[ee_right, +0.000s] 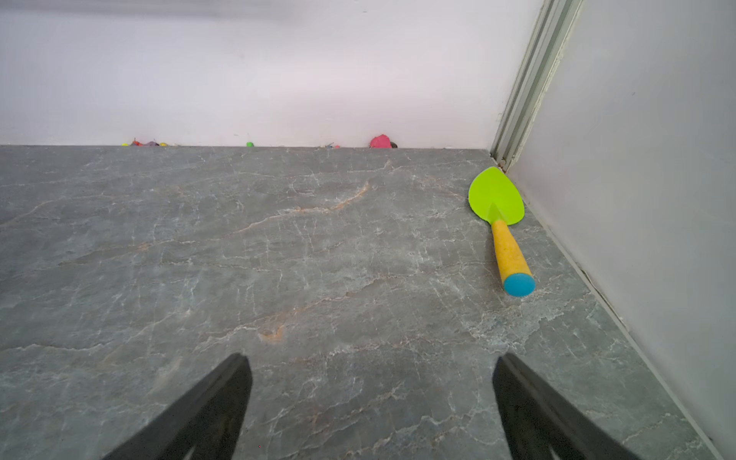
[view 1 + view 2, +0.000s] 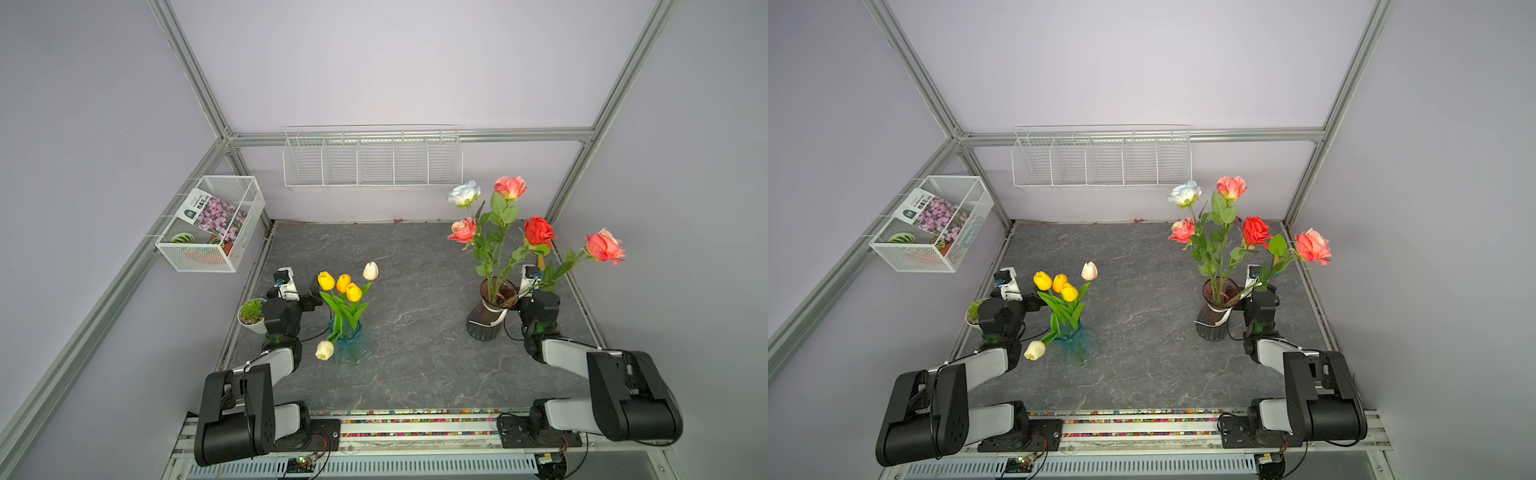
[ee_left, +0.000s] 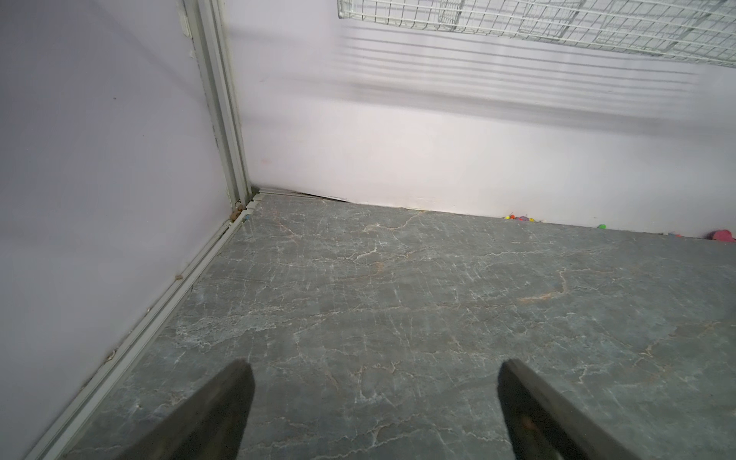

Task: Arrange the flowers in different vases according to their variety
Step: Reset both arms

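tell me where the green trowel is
In the right wrist view, the green trowel lies flat on the table along the right wall, blade toward the far right corner.

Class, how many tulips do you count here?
5, all in the teal vase: a yellow tulip, an orange tulip, a second yellow tulip, a tall cream tulip, and a drooping cream tulip hanging low at its side. Leaves may hide more.
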Tool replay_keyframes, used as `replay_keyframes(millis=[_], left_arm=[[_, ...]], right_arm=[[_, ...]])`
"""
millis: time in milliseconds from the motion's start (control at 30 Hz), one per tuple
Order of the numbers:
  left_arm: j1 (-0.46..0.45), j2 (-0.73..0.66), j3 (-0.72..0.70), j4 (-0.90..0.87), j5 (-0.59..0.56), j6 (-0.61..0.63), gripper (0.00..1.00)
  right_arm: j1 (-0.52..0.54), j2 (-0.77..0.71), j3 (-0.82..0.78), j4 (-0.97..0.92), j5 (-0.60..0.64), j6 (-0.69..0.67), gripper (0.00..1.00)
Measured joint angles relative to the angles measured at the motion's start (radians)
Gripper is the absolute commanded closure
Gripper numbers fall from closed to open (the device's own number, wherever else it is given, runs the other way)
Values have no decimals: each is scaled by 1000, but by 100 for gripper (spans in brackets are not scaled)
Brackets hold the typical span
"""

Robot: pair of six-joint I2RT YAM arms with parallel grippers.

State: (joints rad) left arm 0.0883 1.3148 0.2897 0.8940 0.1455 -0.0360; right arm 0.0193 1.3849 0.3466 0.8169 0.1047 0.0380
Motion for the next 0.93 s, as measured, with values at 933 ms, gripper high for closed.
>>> replay_keyframes(millis=[933], left_arm=[[-10,195,74,-8,-7,-3,0]], right_arm=[[0,149,49,-32,-27,-5,1]])
